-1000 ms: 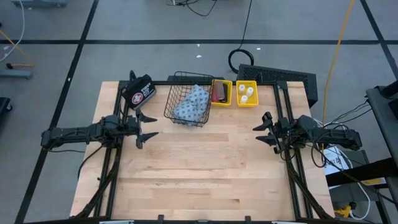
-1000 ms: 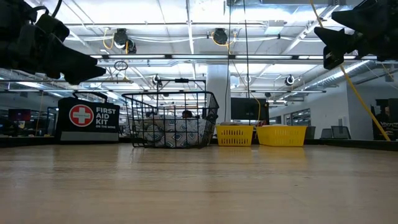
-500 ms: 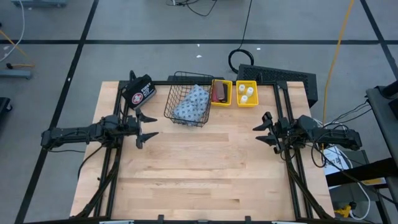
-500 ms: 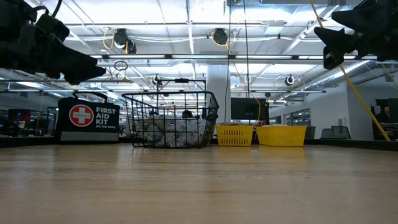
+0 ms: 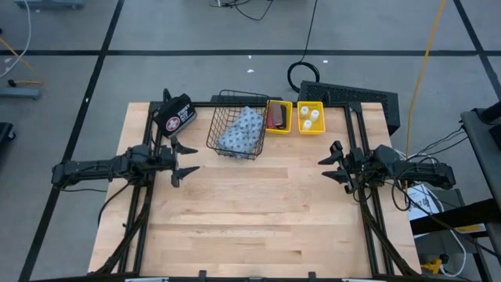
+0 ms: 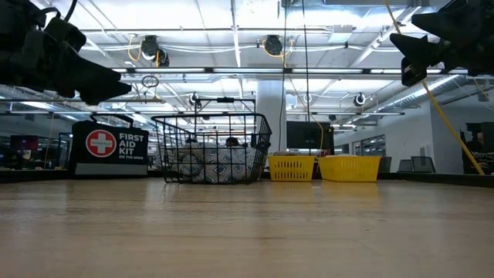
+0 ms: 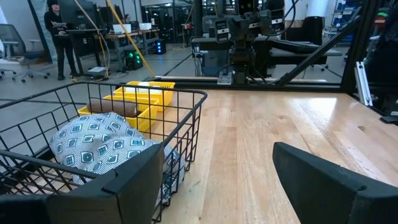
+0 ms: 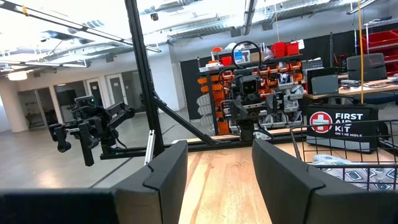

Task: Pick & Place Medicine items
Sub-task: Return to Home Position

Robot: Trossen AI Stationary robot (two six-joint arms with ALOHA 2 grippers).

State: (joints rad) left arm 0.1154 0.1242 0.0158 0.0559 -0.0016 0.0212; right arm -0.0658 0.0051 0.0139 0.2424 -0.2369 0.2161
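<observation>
Your left gripper (image 5: 189,159) hangs above the left side of the table (image 5: 258,227), just left of the wire basket's front end, with its fingers spread apart and nothing between them. Your right gripper (image 5: 324,165) hangs above the right side, facing the left one across the bare middle of the wood, its fingers likewise parted and empty. The pouch (image 5: 243,129) lies bunched inside the wire basket at the back of the table; the left wrist view shows it pressed against the mesh. Just right of that basket sits a yellow bin (image 5: 279,103) holding the brown bar (image 5: 278,117), and a short gap to its right is a second yellow bin (image 5: 311,131) with the three white bottles (image 5: 308,118) in it. The first aid bag (image 5: 175,115) stands at the back left, just beside the wire basket. You cannot make out the pink roll or the black handled piece from these views.
</observation>
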